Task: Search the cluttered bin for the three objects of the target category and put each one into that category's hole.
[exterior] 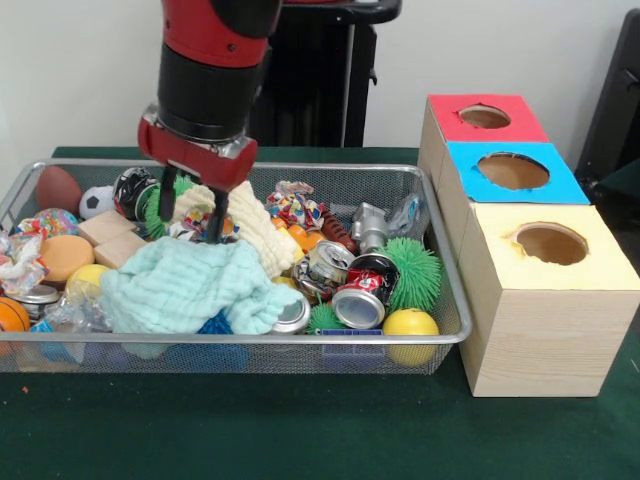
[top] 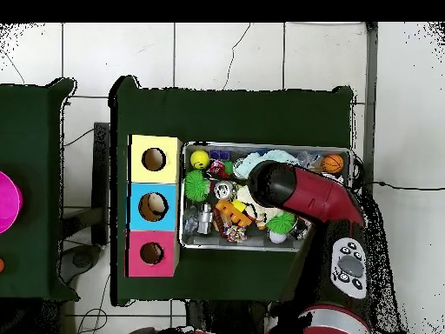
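A wire mesh bin (exterior: 430, 340) holds mixed clutter. My gripper (exterior: 190, 215) reaches down into its left-centre with the fingers spread and open. One fingertip (exterior: 165, 205) is by a green spiky toy and the other (exterior: 216, 228) rests at the top edge of a light teal cloth (exterior: 185, 290). A cream knitted cloth (exterior: 262, 230) lies just right of the fingers. Nothing is clearly held. Beside the bin stand three wooden boxes with holes: red-topped (exterior: 485, 117), blue-topped (exterior: 513, 171), yellow-topped (exterior: 551, 243). Overhead, my arm (top: 300, 193) hides the gripper.
In the bin lie crushed cans (exterior: 358, 300), a green spiky ball (exterior: 412, 270), a yellow ball (exterior: 411, 325), wooden blocks (exterior: 105, 228), a soccer ball (exterior: 96, 200), a brown football (exterior: 58, 188) and an orange ball (exterior: 10, 315). The boxes (top: 154, 206) line one short side of the bin (top: 261, 247).
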### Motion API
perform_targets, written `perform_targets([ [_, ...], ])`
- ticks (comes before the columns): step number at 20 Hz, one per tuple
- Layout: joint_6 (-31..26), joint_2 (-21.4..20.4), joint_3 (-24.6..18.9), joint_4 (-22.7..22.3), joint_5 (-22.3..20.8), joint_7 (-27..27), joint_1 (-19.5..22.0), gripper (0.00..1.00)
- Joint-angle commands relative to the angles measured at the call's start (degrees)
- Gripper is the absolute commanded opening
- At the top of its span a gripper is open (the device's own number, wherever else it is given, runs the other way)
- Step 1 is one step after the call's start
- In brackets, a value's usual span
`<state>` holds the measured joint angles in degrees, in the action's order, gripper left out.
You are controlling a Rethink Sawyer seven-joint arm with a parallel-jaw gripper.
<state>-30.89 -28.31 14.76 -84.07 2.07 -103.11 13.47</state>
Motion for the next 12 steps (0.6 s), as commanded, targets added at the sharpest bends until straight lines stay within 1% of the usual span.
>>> perform_targets([
  [1,-7.0,-1.0,-6.2,-2.9,-0.6,-1.4,1.6,1.00],
  [12,-5.4,-0.4,-7.6,-2.7,-1.9,0.4,3.6,1.00],
])
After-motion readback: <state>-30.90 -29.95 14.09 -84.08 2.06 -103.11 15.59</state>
